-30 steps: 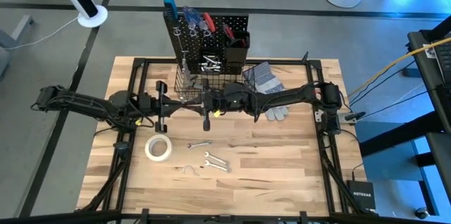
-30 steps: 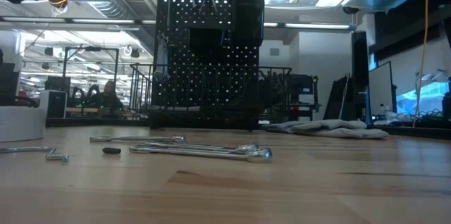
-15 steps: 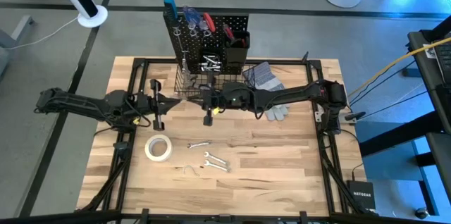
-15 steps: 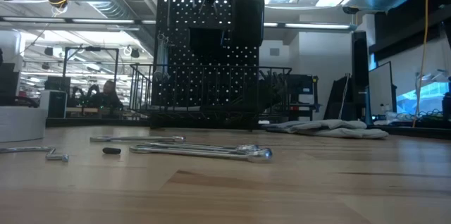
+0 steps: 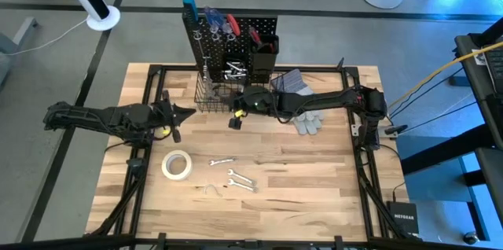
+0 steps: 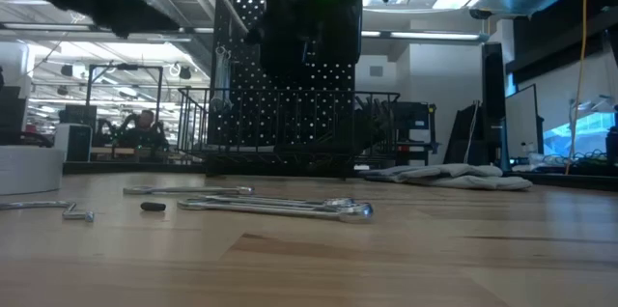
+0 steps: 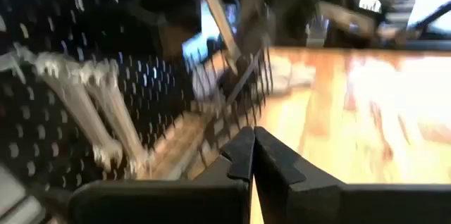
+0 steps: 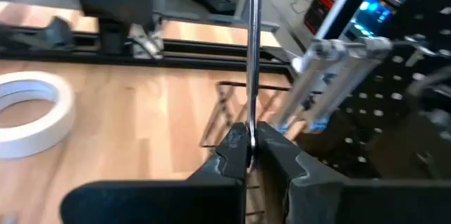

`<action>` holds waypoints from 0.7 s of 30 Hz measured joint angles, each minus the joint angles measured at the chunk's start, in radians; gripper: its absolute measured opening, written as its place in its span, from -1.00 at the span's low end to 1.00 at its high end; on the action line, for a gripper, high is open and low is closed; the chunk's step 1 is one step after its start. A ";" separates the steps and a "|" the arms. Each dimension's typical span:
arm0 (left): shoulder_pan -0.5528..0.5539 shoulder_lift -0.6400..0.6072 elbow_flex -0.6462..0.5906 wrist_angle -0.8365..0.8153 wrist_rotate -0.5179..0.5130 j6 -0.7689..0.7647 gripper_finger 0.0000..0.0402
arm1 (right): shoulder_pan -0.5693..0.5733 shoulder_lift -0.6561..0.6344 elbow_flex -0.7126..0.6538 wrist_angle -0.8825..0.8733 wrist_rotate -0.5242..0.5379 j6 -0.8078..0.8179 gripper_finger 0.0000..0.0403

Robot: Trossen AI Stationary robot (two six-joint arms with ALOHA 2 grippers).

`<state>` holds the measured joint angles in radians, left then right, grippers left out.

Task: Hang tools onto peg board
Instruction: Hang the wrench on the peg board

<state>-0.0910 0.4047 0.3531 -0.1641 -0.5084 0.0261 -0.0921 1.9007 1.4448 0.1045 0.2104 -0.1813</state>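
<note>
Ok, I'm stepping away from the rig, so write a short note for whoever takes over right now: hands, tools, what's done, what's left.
Right hand: shut on a thin silver wrench, held in front of the peg board, by its wire basket.
Left hand: shut, holding nothing, at the basket's left.
Done: screwdrivers and some wrenches already hang on the board.
Left: hang the held wrench, then the loose wrenches lying on the table. The grey gloves lie at the board's right.
</note>
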 joint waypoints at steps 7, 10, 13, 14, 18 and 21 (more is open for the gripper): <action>0.000 0.011 0.000 -0.060 -0.001 -0.008 -1.00 | -0.047 0.054 0.002 0.059 -0.026 0.006 -0.92; 0.000 0.011 0.000 -0.060 -0.001 0.004 -1.00 | -0.059 0.078 0.003 0.077 -0.037 0.016 -0.92; 0.000 0.011 0.000 -0.059 -0.001 0.004 -1.00 | -0.067 0.083 0.002 0.075 -0.047 0.024 -0.92; 0.000 0.011 0.000 -0.060 -0.001 0.004 -1.00 | -0.068 0.083 0.002 0.072 -0.047 0.024 -0.92; 0.000 0.011 0.000 -0.063 -0.001 0.003 -1.00 | -0.067 0.083 0.002 0.070 -0.046 0.023 -0.92; 0.000 0.011 0.000 -0.071 -0.001 0.003 -1.00 | -0.064 0.082 0.002 0.062 -0.045 0.021 -0.92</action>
<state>-0.0909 0.4156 0.3531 -0.2351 -0.5098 0.0289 -0.1563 1.9825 1.4467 0.1670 0.1654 -0.1601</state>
